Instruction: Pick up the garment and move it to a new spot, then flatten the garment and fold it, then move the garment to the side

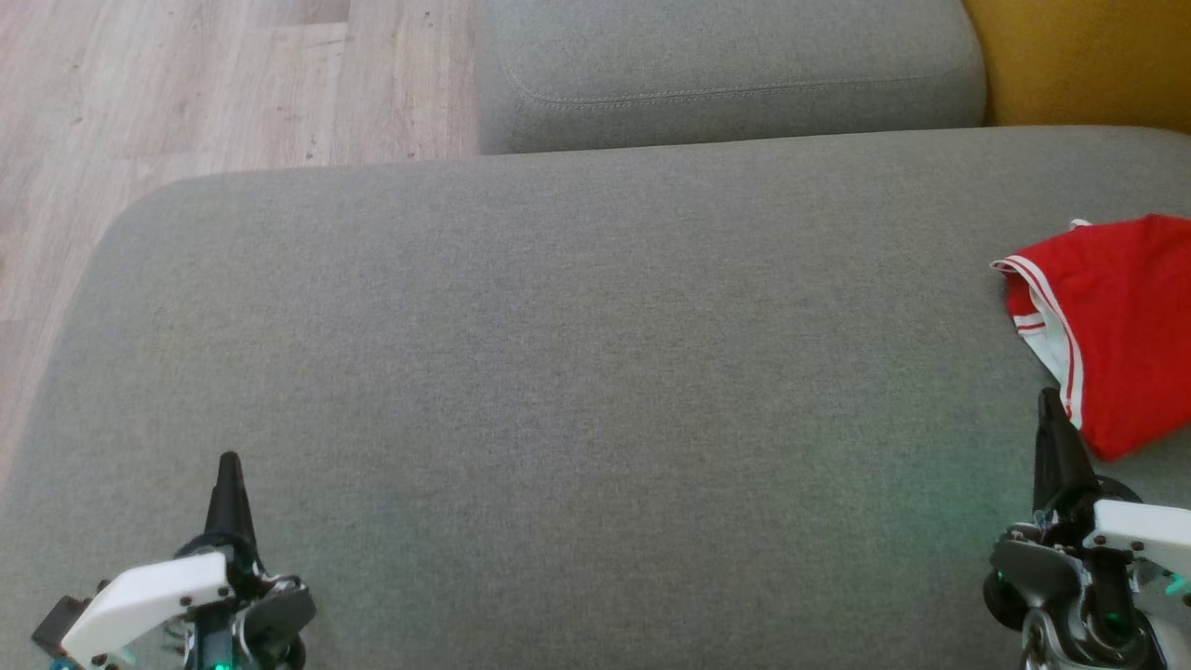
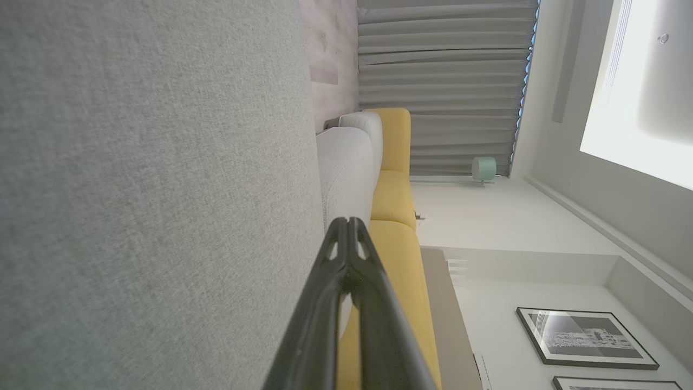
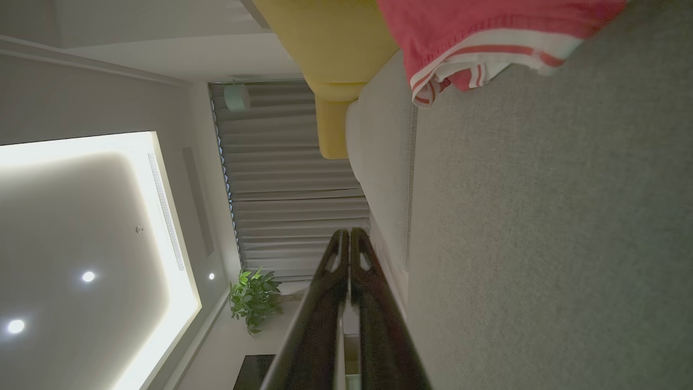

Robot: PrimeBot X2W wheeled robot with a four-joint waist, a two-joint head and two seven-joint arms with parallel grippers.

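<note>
One garment [image 1: 1126, 316], two closed hands [image 1: 228, 462] [image 1: 1050, 398]

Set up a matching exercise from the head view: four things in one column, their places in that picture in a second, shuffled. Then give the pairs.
Things:
1. garment
2. left tool
3. wooden floor
4. yellow sofa

Places:
A. top right corner
B. right edge, lying on the grey seat
C. lower left, fingers shut
D. top left

Pairs: 1-B, 2-C, 3-D, 4-A
</note>
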